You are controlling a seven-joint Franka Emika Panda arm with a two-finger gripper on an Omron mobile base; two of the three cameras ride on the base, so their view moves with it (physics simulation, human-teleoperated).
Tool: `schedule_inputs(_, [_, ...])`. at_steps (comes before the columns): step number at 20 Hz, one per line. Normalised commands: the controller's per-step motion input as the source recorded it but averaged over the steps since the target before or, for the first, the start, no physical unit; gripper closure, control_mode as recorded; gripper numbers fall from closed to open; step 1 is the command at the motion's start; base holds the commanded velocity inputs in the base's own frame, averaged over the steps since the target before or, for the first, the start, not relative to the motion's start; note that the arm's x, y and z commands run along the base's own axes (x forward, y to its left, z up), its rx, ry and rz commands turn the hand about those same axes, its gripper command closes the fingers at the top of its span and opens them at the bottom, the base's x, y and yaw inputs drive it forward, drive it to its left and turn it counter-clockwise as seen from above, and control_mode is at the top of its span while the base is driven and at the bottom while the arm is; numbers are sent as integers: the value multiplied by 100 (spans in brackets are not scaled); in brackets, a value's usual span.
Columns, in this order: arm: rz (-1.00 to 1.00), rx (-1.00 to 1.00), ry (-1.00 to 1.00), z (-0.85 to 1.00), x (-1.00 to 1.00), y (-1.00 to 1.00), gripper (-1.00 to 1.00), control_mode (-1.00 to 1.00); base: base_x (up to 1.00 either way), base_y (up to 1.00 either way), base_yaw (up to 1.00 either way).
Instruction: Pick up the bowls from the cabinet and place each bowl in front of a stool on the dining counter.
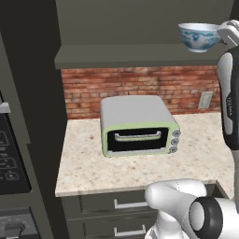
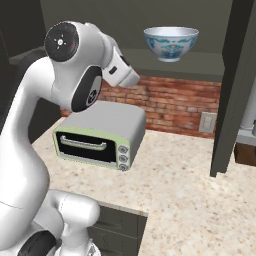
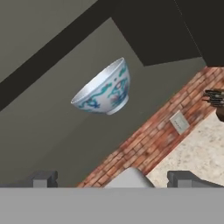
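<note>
Bowl: I see the round white ceramic bowl with blue pattern (image 2: 171, 43) upright on the flat grey shelf board (image 1: 140, 55) of the dark grey-green wall cabinet (image 1: 140, 21).
Gripper: my two-finger gripper (image 3: 113, 179) has its jaws wide apart, holding nothing, short of the bowl.
Below: a pale-green toaster oven (image 1: 138, 127) sits on the beige speckled counter (image 1: 200, 161) against the red brick wall (image 2: 175, 102).

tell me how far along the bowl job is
Nothing looks done yet. The white bowl sits upright on the cabinet shelf, above the toaster oven on the counter. In hand: the pincer is open and empty, pointed at that bowl from a distance. Left: grasp it, carry it to the dining counter and set it before a stool, then the same for the other bowl.
</note>
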Motion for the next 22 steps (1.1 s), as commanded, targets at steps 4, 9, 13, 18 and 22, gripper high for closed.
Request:
schedule_inputs(4, [0, 0, 4, 12, 31, -23, -100, -100, 0, 0, 0])
schedule_inputs(9, [1, 0, 0, 0, 40, -30, -100, -100, 0, 0, 0])
schedule_inputs(13, [2, 0, 0, 0, 50, -29, -100, -100, 0, 0, 0])
schedule_inputs(18, [1, 1, 0, 0, 52, -26, -100, -100, 0, 0, 0])
schedule_inputs(22, [0, 0, 0, 0, 57, -19, -100, -100, 0, 0, 0])
